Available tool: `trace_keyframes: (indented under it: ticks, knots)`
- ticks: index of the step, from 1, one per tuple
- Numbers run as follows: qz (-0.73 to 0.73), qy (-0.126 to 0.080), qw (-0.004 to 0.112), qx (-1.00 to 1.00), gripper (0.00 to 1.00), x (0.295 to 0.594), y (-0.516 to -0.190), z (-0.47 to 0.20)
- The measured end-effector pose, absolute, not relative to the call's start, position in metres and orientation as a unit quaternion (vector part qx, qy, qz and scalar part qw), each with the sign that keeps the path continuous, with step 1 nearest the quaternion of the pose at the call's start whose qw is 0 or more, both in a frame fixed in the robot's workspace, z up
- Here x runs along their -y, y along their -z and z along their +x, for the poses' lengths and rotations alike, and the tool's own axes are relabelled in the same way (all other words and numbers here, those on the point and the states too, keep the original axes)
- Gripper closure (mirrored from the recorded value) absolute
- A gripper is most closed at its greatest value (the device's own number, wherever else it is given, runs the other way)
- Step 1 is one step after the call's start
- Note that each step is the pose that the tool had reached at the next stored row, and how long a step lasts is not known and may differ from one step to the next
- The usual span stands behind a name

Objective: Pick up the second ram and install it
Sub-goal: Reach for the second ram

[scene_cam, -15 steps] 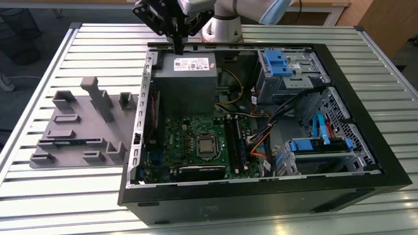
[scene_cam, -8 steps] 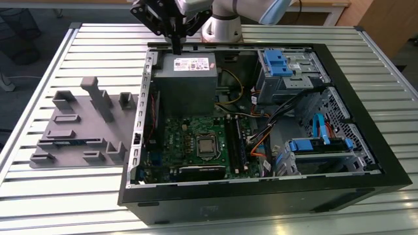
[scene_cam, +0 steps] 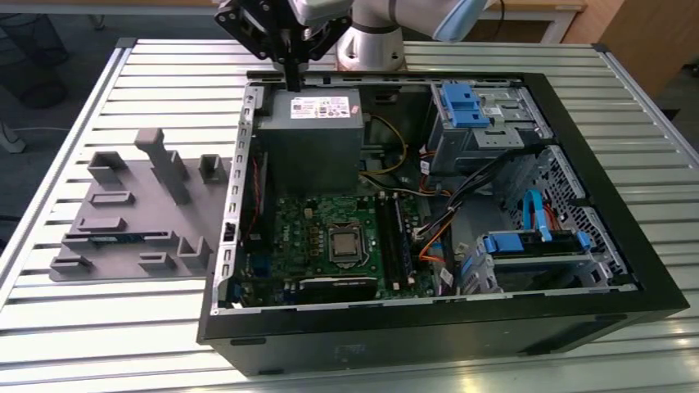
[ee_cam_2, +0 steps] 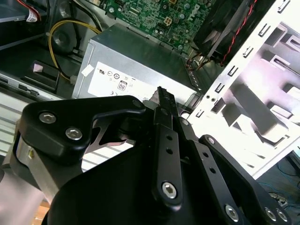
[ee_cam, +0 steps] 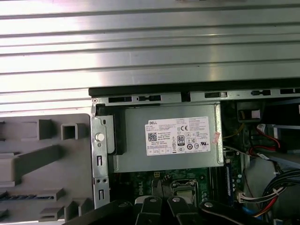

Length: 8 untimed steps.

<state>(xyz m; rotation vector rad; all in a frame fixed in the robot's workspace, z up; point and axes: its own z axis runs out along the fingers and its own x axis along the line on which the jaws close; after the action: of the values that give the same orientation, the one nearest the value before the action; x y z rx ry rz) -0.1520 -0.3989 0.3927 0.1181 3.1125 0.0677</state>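
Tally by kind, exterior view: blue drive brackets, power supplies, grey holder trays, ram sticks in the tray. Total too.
Blue drive brackets: 2
Power supply: 1
Grey holder tray: 1
Second ram, lying in the tray: 1
Total: 5

End effector [ee_cam_2: 162, 97] over grey power supply [ee_cam_2: 123, 65]

Arm [scene_cam: 372, 29] bent over, jaws pointing down, closed

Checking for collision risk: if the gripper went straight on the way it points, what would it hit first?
Most likely the grey power supply, near its labelled end; the gripper hangs above it, though depth is unclear.
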Motion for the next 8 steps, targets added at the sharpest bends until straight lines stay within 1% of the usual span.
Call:
trace_keyframes:
  ticks: [8]
  knots:
    - [0.038, -0.022, 0.013, -0.999, 0.89, 0.3989, -0.3927, -0.1544]
